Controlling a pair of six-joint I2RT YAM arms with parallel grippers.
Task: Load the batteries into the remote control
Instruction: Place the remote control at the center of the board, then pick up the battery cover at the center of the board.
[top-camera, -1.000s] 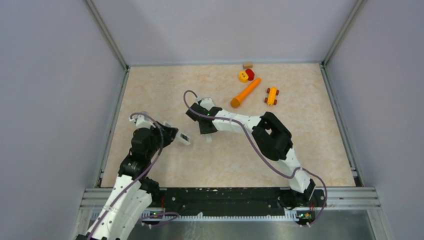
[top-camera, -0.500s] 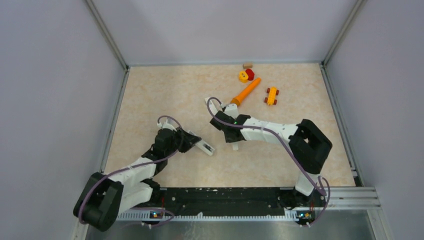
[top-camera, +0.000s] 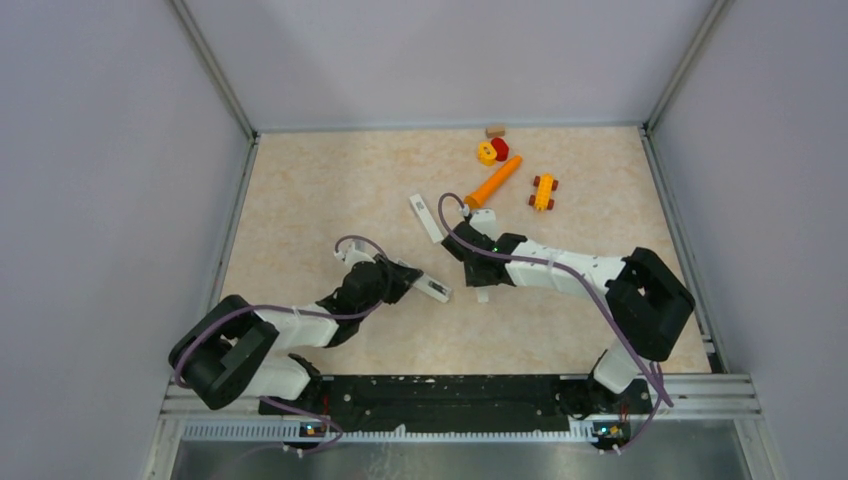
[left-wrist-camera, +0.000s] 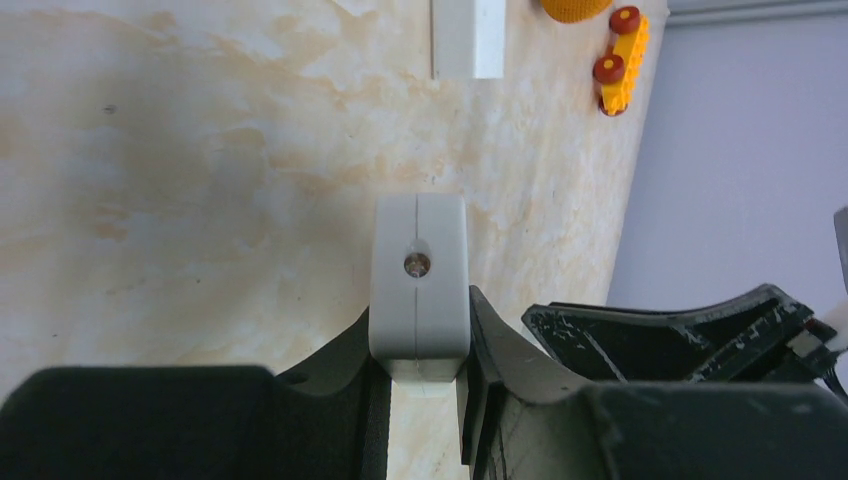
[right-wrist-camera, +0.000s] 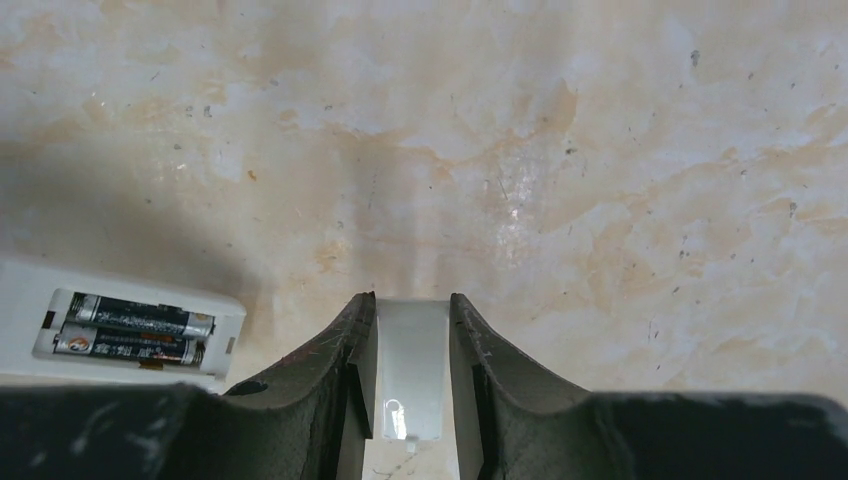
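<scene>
Over the last second both arms are brought together near the middle of the table (top-camera: 300, 200). The left gripper (left-wrist-camera: 418, 335) is swung in from the left side. The right gripper (right-wrist-camera: 410, 330) is drawn mainly to the right, so a second white bar (top-camera: 424, 217) is uncovered behind it.

The remote control (left-wrist-camera: 418, 240) is clamped end-on in the left jaws. It is a smooth white plastic block with a centre seam and a small metal dot on its end. Two batteries (right-wrist-camera: 130, 328), dark glossy cylinders, are seen lying side by side in its open compartment.

A thin, flat, milky plastic strip (right-wrist-camera: 410, 380), probably the compartment cover, is pinched in the right jaws. The loading itself is judged done, and only the cover is left to be fitted. The table is marbled beige, matt and lightly scuffed.
</scene>
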